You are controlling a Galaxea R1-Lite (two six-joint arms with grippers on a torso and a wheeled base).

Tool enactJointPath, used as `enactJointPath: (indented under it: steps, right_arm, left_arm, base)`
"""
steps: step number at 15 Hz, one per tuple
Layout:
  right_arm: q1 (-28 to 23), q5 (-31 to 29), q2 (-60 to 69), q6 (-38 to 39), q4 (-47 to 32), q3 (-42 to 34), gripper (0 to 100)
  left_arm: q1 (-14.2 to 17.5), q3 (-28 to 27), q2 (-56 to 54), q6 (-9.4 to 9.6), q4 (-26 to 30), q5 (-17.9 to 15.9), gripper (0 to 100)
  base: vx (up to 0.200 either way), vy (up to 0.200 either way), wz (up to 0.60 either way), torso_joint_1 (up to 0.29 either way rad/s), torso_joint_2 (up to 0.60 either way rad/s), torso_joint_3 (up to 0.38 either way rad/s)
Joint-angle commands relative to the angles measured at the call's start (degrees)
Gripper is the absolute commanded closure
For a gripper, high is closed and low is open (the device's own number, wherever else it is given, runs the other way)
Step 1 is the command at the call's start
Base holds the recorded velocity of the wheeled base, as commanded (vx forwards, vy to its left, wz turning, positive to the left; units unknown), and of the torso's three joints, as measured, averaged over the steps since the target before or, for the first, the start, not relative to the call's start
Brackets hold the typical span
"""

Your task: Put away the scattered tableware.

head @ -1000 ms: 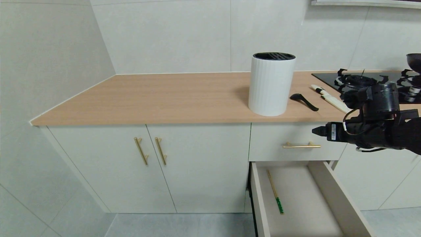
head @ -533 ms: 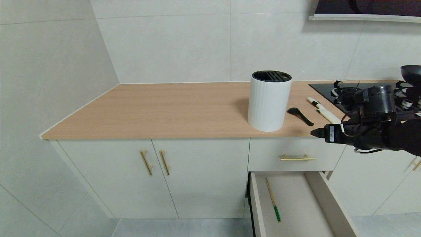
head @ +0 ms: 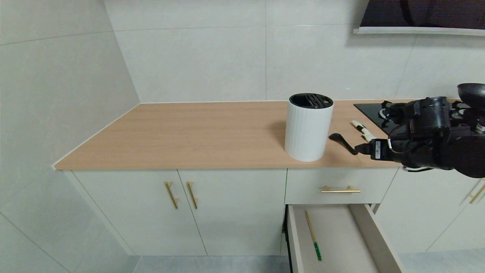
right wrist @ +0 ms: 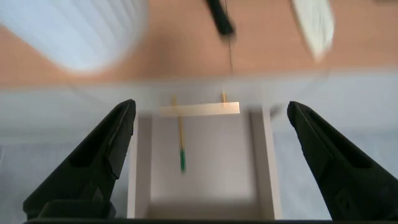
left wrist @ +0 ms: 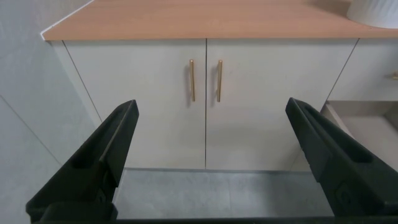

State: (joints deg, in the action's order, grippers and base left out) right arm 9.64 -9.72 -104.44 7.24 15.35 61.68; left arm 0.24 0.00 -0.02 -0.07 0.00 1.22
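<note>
Your right pincer (head: 360, 148) has its jaws spread wide and holds nothing; it hangs at the front edge of the table (head: 208, 132), with the open drawer (head: 293, 235) under it. In the right wrist view the right pincer (right wrist: 209, 109) looks down on the green-tipped chopsticks (right wrist: 181, 143), which lie already in that drawer. The black spoon (head: 343, 142) lies on the table just beyond the tip, between the white holder (head: 308, 127) and the white-handled knife (head: 362, 129). The spoon's long axis runs on a slant: the bowl is next to the holder, and the handle comes toward the front edge, almost to the pincer. I judge that the spoon is the nearest piece, and that you must bring the pincer forward over the edge and turn it across the handle. The left pincer (left wrist: 211, 106) is also open, but it faces the cabinet doors (left wrist: 205, 93), well apart from the tableware, so the right arm is the nearer one.
</note>
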Motion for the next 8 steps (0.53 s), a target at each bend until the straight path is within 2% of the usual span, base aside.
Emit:
enactJointPath:
  steps: [1,3,5,8]
  right_arm:
    - [-1.73,0.31,-8.41,-3.02,7.59,5.46,0]
    - [-2.70,1.89,-12.72,-5.48,10.58,9.42,0]
    - [-4.37,8.75,-17.12,-6.71,10.67,14.34,0]
    - [-7.09,15.60,-18.87,-8.74,10.84,15.48,0]
  left_arm:
    - [0.02,0.00,0.02,-0.01,0.00,0.01,0]
    - [0.02,0.00,0.02,-0.01,0.00,0.01,0]
    - [0.02,0.00,0.02,-0.01,0.00,0.01,0]
    - [0.02,0.00,0.02,-0.01,0.00,0.01,0]
  base:
    - [0.000,0.000,0.00,0.000,0.00,0.000]
    - [0.000,0.000,0.00,0.000,0.00,0.000]
    - [0.000,0.000,0.00,0.000,0.00,0.000]
    - [0.000,0.000,0.00,0.000,0.00,0.000]
